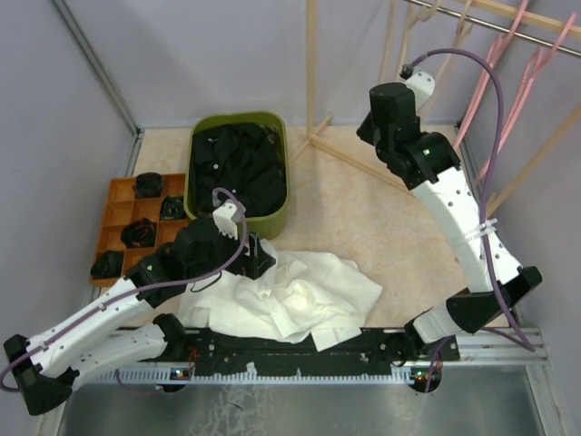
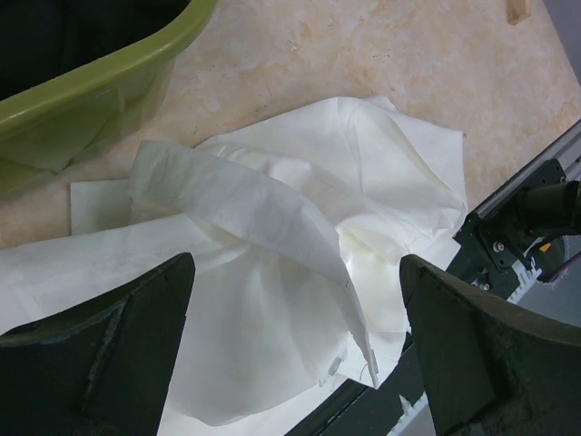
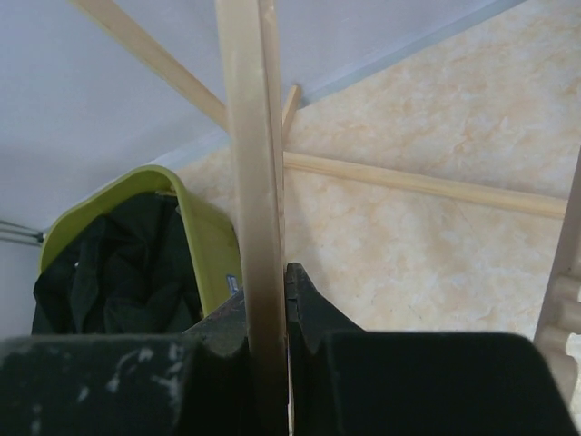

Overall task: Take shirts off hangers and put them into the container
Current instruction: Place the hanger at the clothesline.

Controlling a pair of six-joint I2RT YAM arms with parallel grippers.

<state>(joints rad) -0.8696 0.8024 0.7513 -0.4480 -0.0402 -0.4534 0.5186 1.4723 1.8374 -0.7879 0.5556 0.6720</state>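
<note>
- Relation: the white shirt [image 1: 309,300] lies crumpled on the table [image 1: 381,218] directly under the left gripper [image 2: 295,272]. Its heap runs sideways along the near edge. This gripper is far nearer to it than the right gripper [image 3: 268,291].
- Left gripper: spread wide and grasping nothing, with a raised fold of the cloth between its fingers.
- Container [image 1: 287,173]: just beyond the left gripper, with a black shirt [image 1: 238,168] inside.
- Right gripper: well apart at the far right, clenched on a pale wooden strip [image 3: 250,163]; I cannot tell whether it is a hanger or a pole.
- Writing: no brand, label or lettering is legible anywhere.
</note>
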